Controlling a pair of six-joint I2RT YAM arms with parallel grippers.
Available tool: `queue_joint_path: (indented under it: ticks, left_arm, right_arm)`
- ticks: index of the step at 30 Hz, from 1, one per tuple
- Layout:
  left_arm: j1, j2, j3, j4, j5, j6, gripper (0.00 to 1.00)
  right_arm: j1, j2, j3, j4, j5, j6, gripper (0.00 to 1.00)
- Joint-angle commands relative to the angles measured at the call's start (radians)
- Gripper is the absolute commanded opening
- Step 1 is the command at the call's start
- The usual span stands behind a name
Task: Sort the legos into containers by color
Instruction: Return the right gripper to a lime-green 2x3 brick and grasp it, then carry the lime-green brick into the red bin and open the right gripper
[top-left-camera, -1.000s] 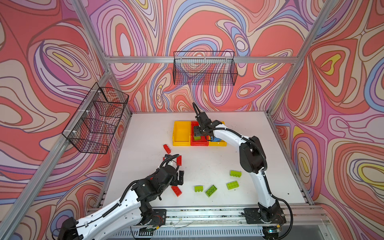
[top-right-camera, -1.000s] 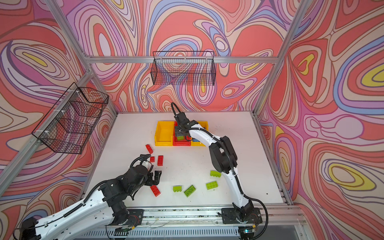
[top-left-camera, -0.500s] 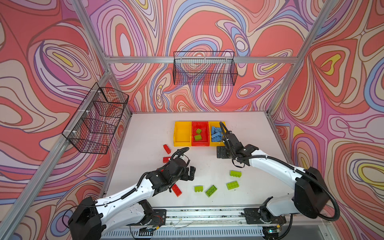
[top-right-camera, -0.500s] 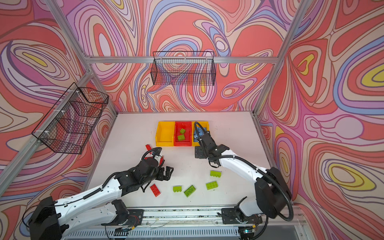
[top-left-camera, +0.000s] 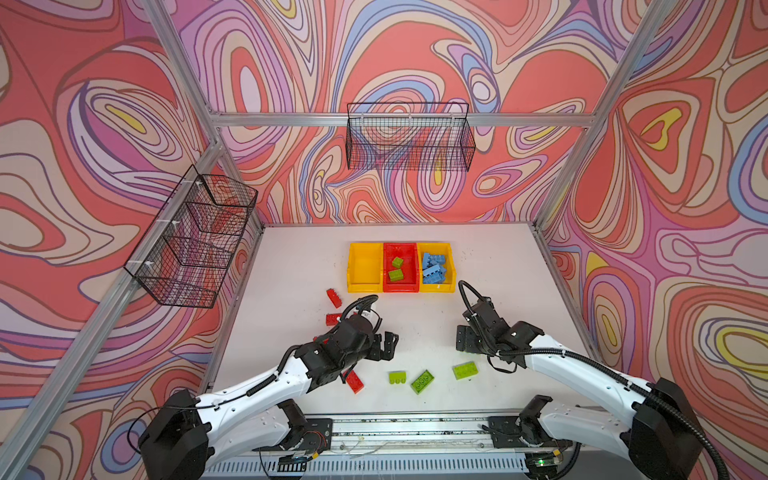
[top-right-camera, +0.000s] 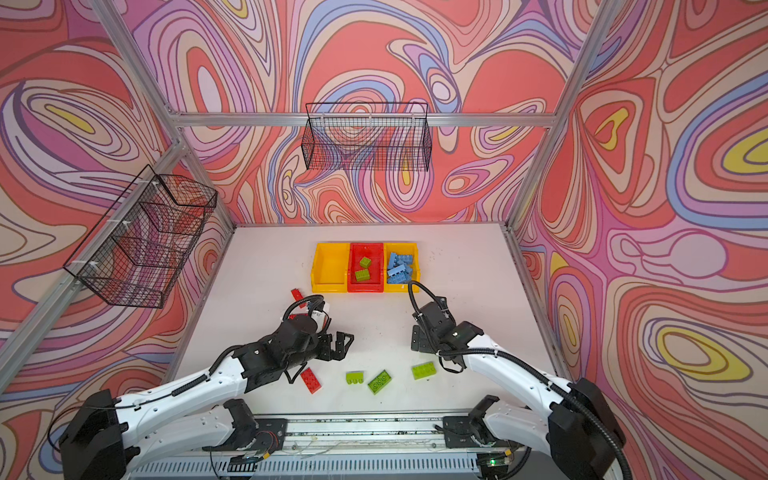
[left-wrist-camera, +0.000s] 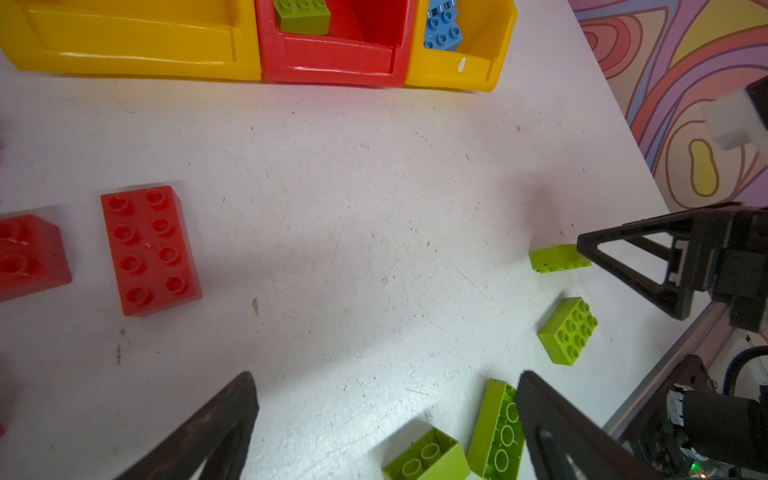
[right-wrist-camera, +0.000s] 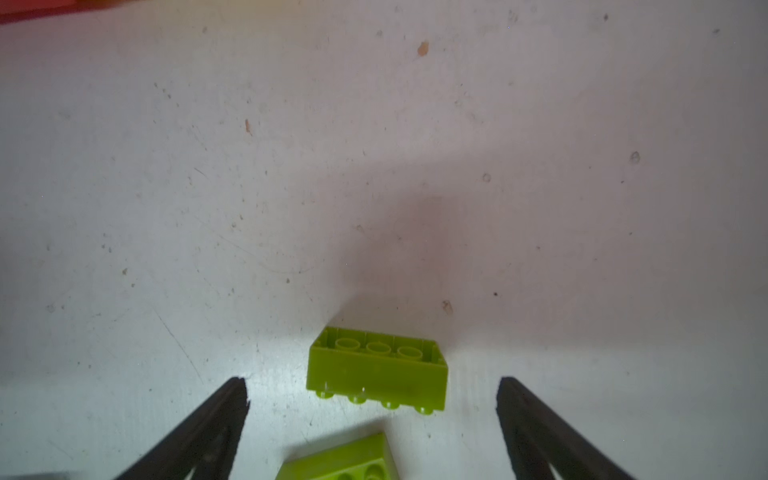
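Sorting partly done. Three bins in a row:
- The right yellow bin (top-left-camera: 436, 289) holds the blue bricks (top-left-camera: 434, 268), a heap I cannot count.
- The red bin (top-left-camera: 400, 289) holds two green bricks (top-left-camera: 395, 275).
- The left yellow bin (top-left-camera: 365, 286) is empty.

Loose on the counter (top-left-camera: 299, 270):
- Four more green bricks.
- At least three red bricks (top-left-camera: 354, 381); the left arm (top-left-camera: 291, 378) may hide others.

Left fingers (left-wrist-camera: 237, 403) and right fingers (right-wrist-camera: 228, 407) are spread wide, holding nothing.

SURFACE: white table (top-left-camera: 498, 266), scuffed | REAR CENTRE: containers (top-left-camera: 400, 287), three joined in a row | LEFT: red legos (top-left-camera: 333, 297), loose | FRONT: four green legos (top-left-camera: 465, 370), loose
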Motion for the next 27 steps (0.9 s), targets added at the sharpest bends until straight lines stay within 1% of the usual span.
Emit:
queue_joint_path:
  ticks: [1, 6, 11, 13, 15, 17, 19, 22, 27]
  left_arm:
    - [-0.002, -0.044, -0.049, 0.006, -0.015, -0.019, 1.0]
    - [-0.003, -0.087, -0.07, -0.015, -0.031, -0.017, 1.0]
    - [-0.004, -0.131, -0.099, -0.025, -0.053, -0.015, 1.0]
    - [-0.003, -0.144, -0.1, -0.039, -0.061, -0.01, 1.0]
    - [-0.004, -0.155, -0.101, -0.053, -0.068, -0.006, 1.0]
    - [-0.004, -0.164, -0.101, -0.061, -0.072, -0.004, 1.0]
    - [-0.003, -0.168, -0.101, -0.064, -0.075, -0.004, 1.0]
    - [-0.002, -0.17, -0.104, -0.061, -0.075, -0.009, 1.0]
    - [-0.003, -0.165, -0.1, -0.07, -0.072, -0.01, 1.0]
  right_arm:
    - [0.018, 0.011, -0.026, -0.001, -0.009, 0.069, 0.98]
    - [0.025, 0.074, -0.034, 0.059, -0.017, 0.089, 0.97]
    - [0.03, 0.155, -0.035, 0.076, 0.011, 0.093, 0.91]
    - [0.029, 0.169, -0.046, 0.093, 0.013, 0.096, 0.84]
    - [0.03, 0.177, -0.058, 0.112, 0.004, 0.098, 0.69]
    - [0.031, 0.178, -0.062, 0.121, -0.002, 0.099, 0.58]
    - [0.031, 0.172, -0.059, 0.122, -0.003, 0.097, 0.5]
    - [0.031, 0.151, -0.043, 0.114, -0.006, 0.092, 0.45]
    - [0.031, 0.1, 0.0, 0.12, -0.028, 0.08, 0.43]
